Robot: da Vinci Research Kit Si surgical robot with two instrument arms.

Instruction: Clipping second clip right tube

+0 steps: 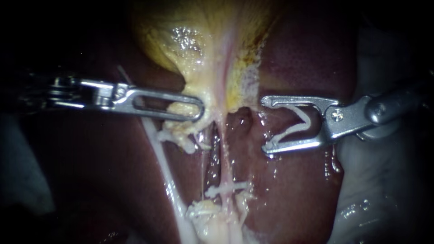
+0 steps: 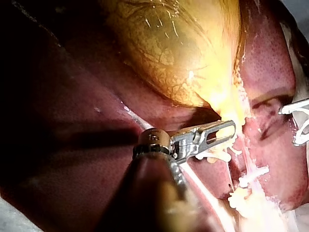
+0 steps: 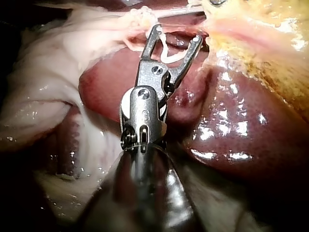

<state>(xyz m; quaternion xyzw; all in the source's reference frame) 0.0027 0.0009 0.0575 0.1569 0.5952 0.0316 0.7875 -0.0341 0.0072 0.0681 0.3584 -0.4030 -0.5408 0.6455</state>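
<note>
Shafts sit nearest in both wrist views, jaws next, tissue behind. Jaws of the right instrument [image 1: 267,124] are spread wide, but both are seated on the legs of an open clip [image 1: 298,126]. It is white and V-shaped, mouth facing ahead of the tips, so they are grasping the clip with nothing else in the bite. The right tube [image 1: 223,153] lies ahead of those tips, near but apart, not yet inside the clip mouth. Jaws of the left instrument [image 1: 199,110] are slotted and clenched on pale fatty tissue at the narrow end of the gallbladder [image 1: 194,40]; shreds of it hang under them. The right tube runs from just past the left jaw tips away from the gallbladder, passing between the two sets of tips. A set clip [image 1: 228,186] crosses that tube further along, well clear of both jaws. A whiter strand, not the left tube [image 1: 163,167], passes under the left jaws and runs off separately. Only the endoscope view shows both instruments whole, plus the gap between open clip and tube. Left wrist view catches just the right jaw tips and clip beyond its own jaws, and shows the veined gallbladder wall. Right wrist view alone shows the clip from behind, with wet liver [image 3: 231,125] under and beside its jaws and the gallbladder furthest off.
</note>
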